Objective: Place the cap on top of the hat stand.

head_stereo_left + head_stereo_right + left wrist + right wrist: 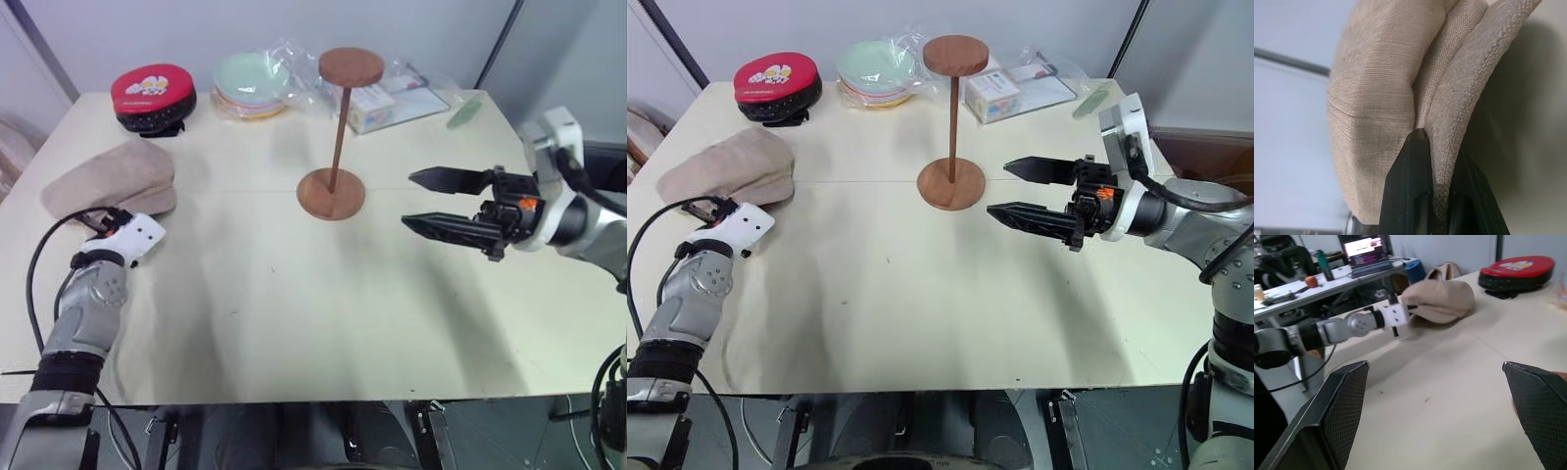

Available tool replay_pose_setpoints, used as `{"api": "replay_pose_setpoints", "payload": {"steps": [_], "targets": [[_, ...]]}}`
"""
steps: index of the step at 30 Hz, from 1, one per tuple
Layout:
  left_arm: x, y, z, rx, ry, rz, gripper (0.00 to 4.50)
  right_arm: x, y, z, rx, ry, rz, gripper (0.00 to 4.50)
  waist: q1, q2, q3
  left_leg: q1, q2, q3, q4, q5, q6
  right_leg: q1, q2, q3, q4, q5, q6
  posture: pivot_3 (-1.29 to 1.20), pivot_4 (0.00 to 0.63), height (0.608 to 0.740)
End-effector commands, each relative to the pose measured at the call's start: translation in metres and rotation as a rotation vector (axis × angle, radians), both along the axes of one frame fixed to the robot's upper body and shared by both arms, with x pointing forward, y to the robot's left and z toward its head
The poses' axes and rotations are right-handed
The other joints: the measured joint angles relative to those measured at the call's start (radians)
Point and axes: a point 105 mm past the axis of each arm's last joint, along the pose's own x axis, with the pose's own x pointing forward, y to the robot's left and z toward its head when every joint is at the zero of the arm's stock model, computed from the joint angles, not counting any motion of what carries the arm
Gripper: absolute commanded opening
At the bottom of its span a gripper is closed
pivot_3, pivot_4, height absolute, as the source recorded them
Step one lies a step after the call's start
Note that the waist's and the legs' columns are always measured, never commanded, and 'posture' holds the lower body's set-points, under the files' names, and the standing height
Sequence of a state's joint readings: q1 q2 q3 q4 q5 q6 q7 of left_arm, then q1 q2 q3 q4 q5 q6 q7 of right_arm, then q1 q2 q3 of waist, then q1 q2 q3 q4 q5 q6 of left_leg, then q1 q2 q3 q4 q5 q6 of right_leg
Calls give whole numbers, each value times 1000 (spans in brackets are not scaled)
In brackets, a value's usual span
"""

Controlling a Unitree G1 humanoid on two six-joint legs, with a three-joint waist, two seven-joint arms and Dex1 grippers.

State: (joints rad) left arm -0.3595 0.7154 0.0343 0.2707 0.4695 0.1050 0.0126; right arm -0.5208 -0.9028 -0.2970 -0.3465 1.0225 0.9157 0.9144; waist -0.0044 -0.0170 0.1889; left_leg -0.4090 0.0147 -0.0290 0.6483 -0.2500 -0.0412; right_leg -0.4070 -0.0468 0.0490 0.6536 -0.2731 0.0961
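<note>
- Cap (pixel 110 178) of beige-pink fabric lies at the left edge of the desk (pixel 294 304), puffy crown up, its brim toward the left claw (pixel 1436 196).
- Left claw is clamped on the brim: in the left wrist view the two black fingers (pixel 1408 186) pinch the thick woven edge between them, the crown bulging beside it.
- Hat stand (pixel 335 137) of reddish-brown wood stands upright near the middle of the desk, well apart from the cap; its top disc is bare.
- Right claw (pixel 426 201) hovers above the desk to the right of the stand's base, pointing toward it, its fingers spread wide with nothing between them.
- Red-and-black round pad (pixel 153 95) sits at the far left corner; its cartoon print carries writing too small to read.
- Stack of pastel plates (pixel 252 83) rests beside it, behind the stand.
- Clear plastic bag with a small box (pixel 370 106) lies at the far edge; no label can be read.
- Laptop (pixel 1367 248) with a lit screen stands on another table in the right wrist view, text illegible.
</note>
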Motion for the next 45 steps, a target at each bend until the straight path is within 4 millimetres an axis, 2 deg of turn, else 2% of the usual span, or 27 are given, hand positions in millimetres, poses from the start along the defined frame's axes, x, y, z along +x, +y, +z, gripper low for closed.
{"api": "replay_pose_setpoints", "payload": {"steps": [1, 3, 6, 7, 9, 12, 15, 18, 20, 23, 24, 26, 29, 32, 33, 35, 39, 42, 45], "targets": [[5, -40, 107, 23, -299, -166, 24, -1, -18, 21, 3, -102, -68, 4500, 11, -2, 1, 0, 0, 0, 0, 0, 0, 0, 0, 0, 0, 0, 0, 0, 150, 740], [4, -74, 146, 27, -400, -297, 24, -1, -26, 27, 9, -122, -94, 4500, 19, -4, 2, -1, -2, 0, 2, 0, 0, 0, 1, -1, -1, 1, 1, 0, 150, 740], [-9, -125, 198, 68, -574, -494, 24, -4, -36, 35, 7, -151, -129, 4500, 17, -4, 2, -2, -3, 0, 2, 0, 0, 1, 0, 0, -5, 2, 3, 0, 150, 740], [-15, -141, 210, 80, -619, -553, 24, -4, -40, 37, 5, -159, -144, 4500, 17, -4, 2, -2, -4, 1, 1, 0, 0, 1, 0, 1, -6, 2, 4, 0, 150, 740], [-25, -173, 222, 88, -664, -694, 24, -6, -46, 40, 6, -172, -174, 4500, 15, -4, 2, -2, -4, 2, 1, -1, 2, 1, -1, 1, -6, 2, 4, 0, 150, 740], [-29, -213, 216, 127, -641, -838, 24, -9, -52, 43, 13, -182, -203, 4500, 12, -3, 1, -1, -4, 3, 1, -1, 2, 1, 1, 2, -6, 2, 4, 0, 150, 740], [-20, -239, 182, 170, -519, -917, 24, -14, -53, 42, 20, -183, -218, 4500, 9, -3, 1, 0, -3, 3, 1, -1, 2, 1, 2, 2, -4, 2, 4, 0, 150, 740], [-8, -241, 151, 227, -419, -885, 24, -16, -54, 38, 19, -179, -240, 4500, 1, -2, 1, 0, -3, 3, 1, -1, 2, 1, 2, 3, -4, 2, 4, 0, 150, 740], [-5, -242, 138, 265, -379, -869, 24, -17, -55, 37, 21, -176, -251, 4500, -6, -2, 1, 0, -3, 3, 1, -1, 2, 1, 2, 3, -4, 2, 4, 0, 150, 740], [-13, -257, 121, 255, -353, -955, 24, -18, -55, 36, 32, -175, -262, 4500, -6, -2, 1, 0, -3, 3, 1, -1, 2, 1, 2, 3, -4, 2, 4, 0, 150, 740], [-15, -260, 115, 252, -340, -983, 341, -17, -55, 36, 35, -176, -269, 4500, -5, -2, 1, -1, -3, 3, 1, -1, 2, 1, 2, 3, -4, 2, 5, 0, 150, 740], [-17, -263, 105, 259, -316, -1020, 1018, -14, -55, 35, 36, -178, -280, 4500, -2, -2, 1, -1, -3, 2, 1, -1, 2, 1, 2, 3, -4, 2, 5, 0, 150, 740], [-20, -261, 103, 250, -314, -1040, 2530, -10, -52, 29, -2, -182, -298, 4500, -4, -2, 1, -1, -3, 2, 1, -1, 2, 1, 2, 3, -4, 2, 5, 0, 150, 740], [-22, -249, 100, 242, -295, -1019, 4072, -5, -49, 19, -44, -184, -315, 4500, -7, -2, 1, 0, -3, 2, 1, -1, 2, 1, 2, 3, -4, 2, 5, 0, 150, 740], [-25, -244, 98, 227, -279, -1021, 4464, -2, -49, 16, -56, -181, -327, 4500, -9, -2, 1, 0, -3, 2, 1, -1, 2, 1, 2, 3, -4, 2, 5, 0, 150, 740], [-33, -234, 93, 179, -237, -1039, 4464, 6, -49, 5, -121, -194, -364, 4500, -12, -2, 1, 0, -2, 3, 1, -1, 2, 1, 2, 3, -4, 2, 5, 0, 150, 740], [-53, -204, 78, -76, -29, -1070, 4464, 21, -40, -24, -298, -262, -422, 4500, -13, -2, 1, 0, -1, 3, 1, -1, 2, 1, 2, 3, -4, 2, 4, 0, 150, 740], [-64, -172, 65, -406, 215, -1034, 4464, 35, -24, -33, -421, -422, -463, 4500, -12, -1, 1, 0, 0, 3, 1, -1, 2, 1, 2, 3, -3, 2, 4, 0, 150, 740], [-79, -144, 73, -747, 389, -1032, 4464, 45, -3, -31, -510, -640, -485, 4500, -15, -2, 2, 0, 0, 2, 2, -1, 2, 0, 3, 2, -2, 1, 4, 0, 150, 740]]}}
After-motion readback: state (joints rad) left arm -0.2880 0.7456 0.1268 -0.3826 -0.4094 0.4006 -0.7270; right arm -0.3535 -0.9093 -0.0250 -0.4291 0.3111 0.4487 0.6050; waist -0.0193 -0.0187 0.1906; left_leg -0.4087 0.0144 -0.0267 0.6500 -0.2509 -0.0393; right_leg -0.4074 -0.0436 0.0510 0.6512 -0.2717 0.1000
